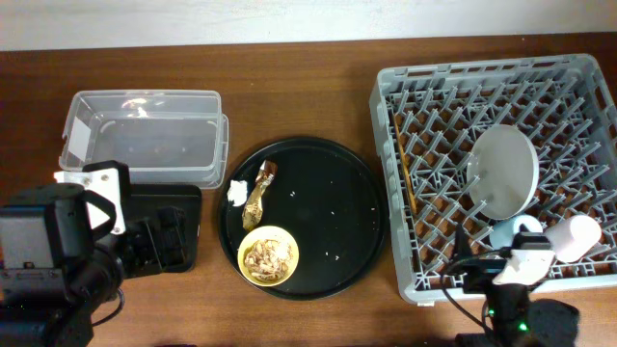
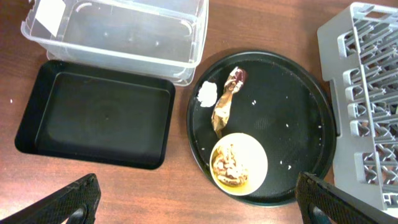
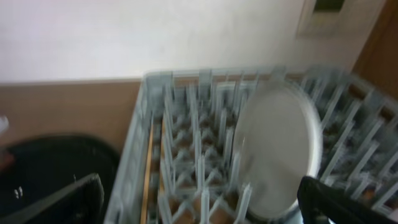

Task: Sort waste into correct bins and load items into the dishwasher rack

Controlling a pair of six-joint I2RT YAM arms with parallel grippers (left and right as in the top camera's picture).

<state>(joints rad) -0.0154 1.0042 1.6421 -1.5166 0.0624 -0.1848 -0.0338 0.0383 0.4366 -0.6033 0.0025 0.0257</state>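
Note:
The yellow bowl (image 1: 268, 255) holding beige food scraps (image 2: 231, 163) sits at the front of the round black tray. A white tissue (image 1: 237, 193) and a gold-brown wrapper (image 1: 258, 196) lie beside it. The grey rack (image 1: 578, 87) holds the pale green plate (image 1: 503, 172) upright, the chopsticks (image 1: 402, 164) near its left side, a bluish cup (image 1: 511, 231) and a pale pink cup (image 1: 576, 236). My left gripper (image 2: 199, 208) is open and empty, high over the table in front of the shallow black tray (image 2: 93, 115). My right gripper (image 3: 199, 208) is open and empty at the rack's front edge.
The clear box (image 1: 145, 135) stands at the back left, empty, with the shallow black tray just in front of it. The large round black tray (image 1: 328, 183) lies between the bins and the rack, with small white crumbs on it. Both arms sit along the table's front edge.

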